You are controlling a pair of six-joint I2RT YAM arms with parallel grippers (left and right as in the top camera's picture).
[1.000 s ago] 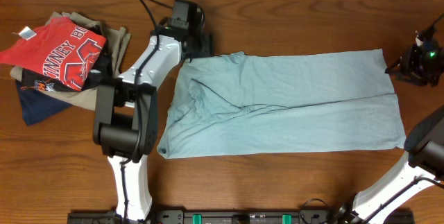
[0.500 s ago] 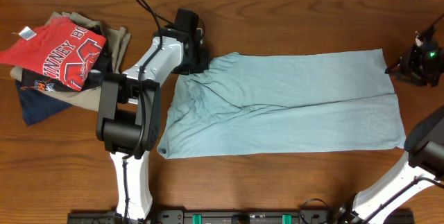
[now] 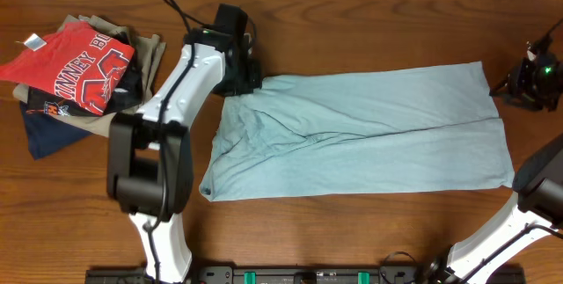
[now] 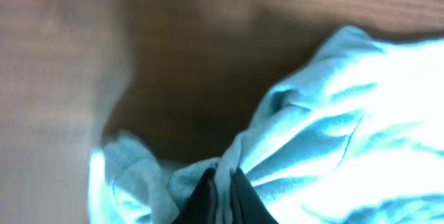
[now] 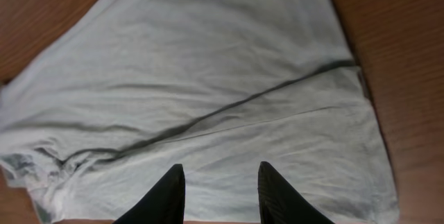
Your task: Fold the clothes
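Pale blue-grey cotton T-shirt (image 3: 361,130) pinched at upper-left corner by left gripper (image 4: 222,177) jaws, likely for folding; right gripper (image 5: 222,172) jaws spread, empty.

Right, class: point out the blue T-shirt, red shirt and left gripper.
blue T-shirt (image 3: 369,134), overhead view, middle of the cloth.
red shirt (image 3: 81,62), overhead view, on its white lettering.
left gripper (image 4: 222,193), left wrist view, between its fingertips.

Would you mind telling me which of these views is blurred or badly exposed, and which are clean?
Left wrist view: soft and smeared throughout, the T-shirt blown out to a glaring pale cyan, with a deep shadow on the table above the left gripper. Right wrist view: sharp and evenly lit, fold creases readable beyond the right gripper. Overhead view: crisp, even light, no glare.
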